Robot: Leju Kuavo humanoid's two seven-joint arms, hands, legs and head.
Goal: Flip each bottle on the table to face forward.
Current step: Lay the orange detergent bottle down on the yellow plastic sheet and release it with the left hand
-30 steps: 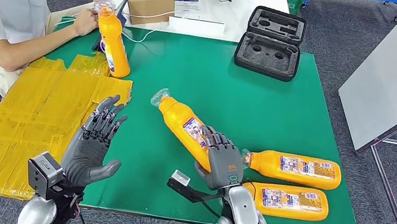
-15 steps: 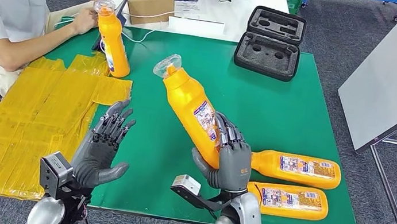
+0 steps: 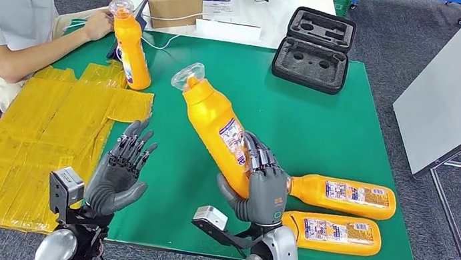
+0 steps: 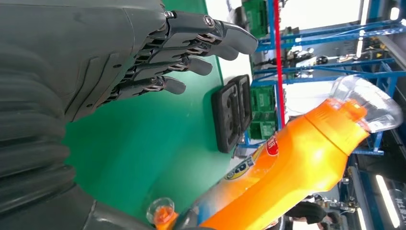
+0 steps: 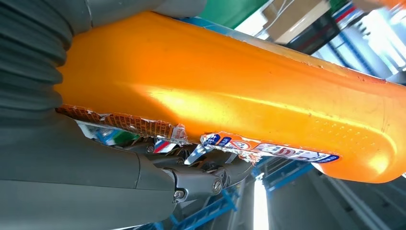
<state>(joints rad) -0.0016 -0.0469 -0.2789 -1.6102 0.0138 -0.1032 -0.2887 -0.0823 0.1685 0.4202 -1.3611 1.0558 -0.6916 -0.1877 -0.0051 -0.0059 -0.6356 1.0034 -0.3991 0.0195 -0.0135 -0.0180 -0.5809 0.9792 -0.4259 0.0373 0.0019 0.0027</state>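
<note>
A second ago the orange bottle (image 3: 215, 124) was already in the right robot hand, lower over the green desk (image 3: 322, 128); now the hand (image 3: 260, 188) has lifted it higher and holds it tilted in the air, cap end high and pointing away to the left. Its fingers wrap tight around the lower part, over the label. The left robot hand (image 3: 119, 179) has come down a little, and it waits beside with its fingers spread and nothing in it. So this looks like the middle of a flip: the bottle is off the desk and may next be turned and set down. The bottle is smooth, shiny orange plastic with a clear see-through cap, and its paper label looks torn and peeling at the edges in the right wrist view, though that view is very close, so I am not sure. Two more orange bottles (image 3: 340, 195) lie on their sides near the right hand. Another bottle (image 3: 132, 46) stands upright far off, where a person (image 3: 14, 14) touches it beside crinkly yellow sheets (image 3: 31, 137).
</note>
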